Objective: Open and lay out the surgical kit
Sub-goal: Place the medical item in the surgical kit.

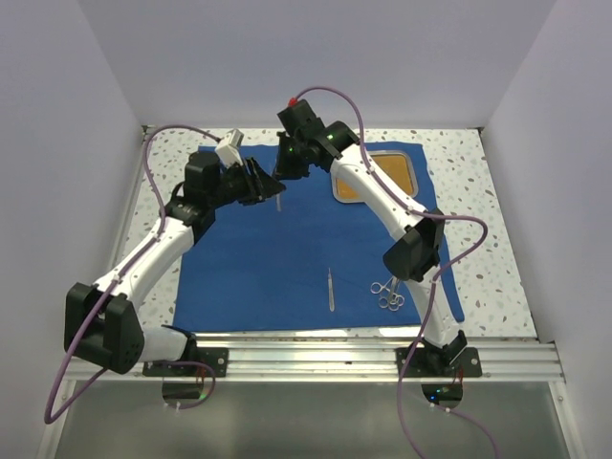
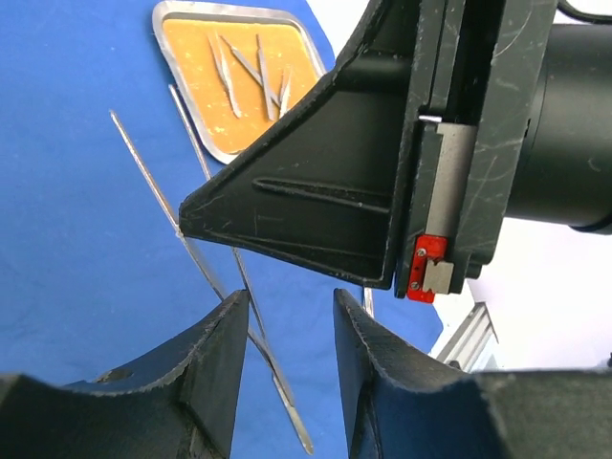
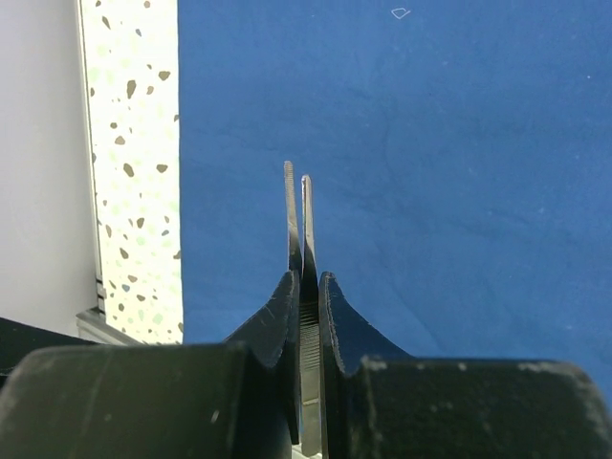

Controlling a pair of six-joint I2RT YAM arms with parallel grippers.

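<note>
Across the speckled bench [image 1: 478, 191], one royal-blue cloth wrap [image 1: 287, 258] is spread flat and covers most of the work area. It bears every other piece of the kit.

Arms: two, both reaching to the far-left part of the cloth, with their claws nearly meeting.
- Right claw [image 3: 306, 282]: pressed together, pinching one pair of tweezers [image 3: 292, 220]. Both tines stick out past the fingertips, close together, over bare blue cloth. In the top view the tweezers hang below the claw as a thin silver line.
- Left claw [image 2: 287, 306]: fingers spread with a clear gap, holding nothing. It sits just beside the right claw, and the tweezers' shaft passes in front of that gap in the left wrist view. Cannot tell whether it touches.

Tray: one steel tray [image 1: 392, 168], rounded rectangle with an orange-brown inside, on the far-right part of the cloth and partly under the right arm. The left wrist view shows about four thin silver streaks inside it. Cannot tell whether they are instruments or reflections.

Loose instruments on the near-right cloth, well apart from the tray:
- one straight slim silver instrument [image 1: 330, 289], lying alone
- ring-handled instruments [image 1: 387, 295] in a small tangle just beside it, apparently two, too small to count surely
</note>
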